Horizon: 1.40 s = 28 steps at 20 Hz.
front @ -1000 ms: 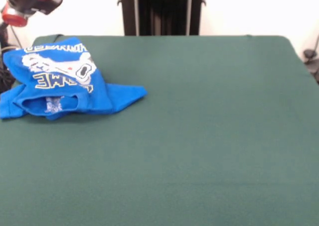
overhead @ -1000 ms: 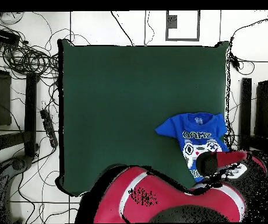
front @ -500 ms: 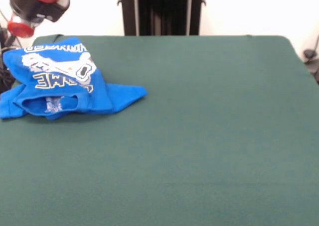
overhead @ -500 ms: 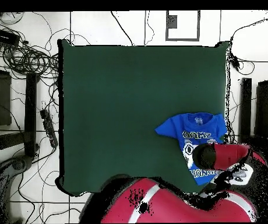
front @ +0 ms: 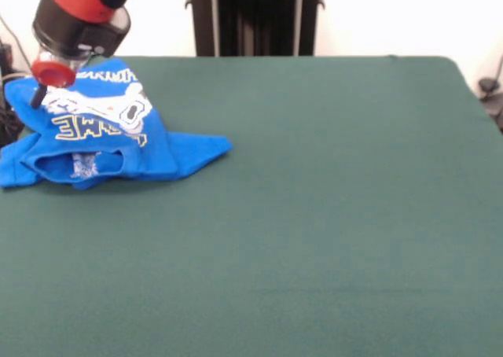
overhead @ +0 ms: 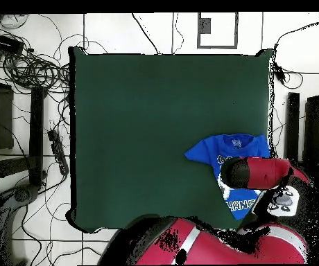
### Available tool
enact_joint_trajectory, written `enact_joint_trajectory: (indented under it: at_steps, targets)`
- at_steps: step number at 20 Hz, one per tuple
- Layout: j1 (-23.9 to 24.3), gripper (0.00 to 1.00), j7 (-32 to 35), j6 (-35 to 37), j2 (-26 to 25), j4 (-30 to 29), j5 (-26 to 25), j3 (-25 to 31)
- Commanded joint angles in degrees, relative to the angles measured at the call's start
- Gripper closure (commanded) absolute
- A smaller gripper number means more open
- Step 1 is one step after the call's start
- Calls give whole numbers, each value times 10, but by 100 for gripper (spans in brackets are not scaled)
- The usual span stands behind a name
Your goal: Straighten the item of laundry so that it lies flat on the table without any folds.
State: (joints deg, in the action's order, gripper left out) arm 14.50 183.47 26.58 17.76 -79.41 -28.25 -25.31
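The item of laundry (front: pixel 102 141), a bright blue T-shirt with a white controller print and block lettering, lies bunched at the table's (front: pixel 314 215) far left corner in the front view. One sleeve points right, and the left part is folded over itself. My gripper (front: pixel 47 86) hangs on the red and black arm just over the shirt's far edge; its state does not show. Seen from overhead, the arm's end (overhead: pixel 237 172) covers the middle of the shirt (overhead: pixel 225 147), which lies near the right edge of the table (overhead: pixel 155 118).
Tangled cables (overhead: pixel 30 69) and dark boxes lie on the floor to the left of the table in the overhead view. Dark stands (overhead: pixel 294 131) rise close beside its right edge. The red arm's bulk (overhead: pixel 211 242) overhangs the table's bottom edge.
The arm's end has come down and moved right in the front view, from beyond the table's corner to over the shirt's far part. The shirt has not moved.
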Motion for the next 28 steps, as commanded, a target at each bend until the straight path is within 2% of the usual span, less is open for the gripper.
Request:
enact_joint_trajectory:
  at_steps: [1,8,11,18,20,28]
  targets:
    - [-37,0,-106,97,-17,63,12,94]
    - [-60,0,-112,118,-34,121,-14,74]
    - [-53,0,-128,133,-41,148,-13,84]
    - [-22,0,-167,179,-53,210,17,144]
    - [-4,0,-186,188,-54,214,33,180]
    - [3,0,-173,286,-78,242,59,231]
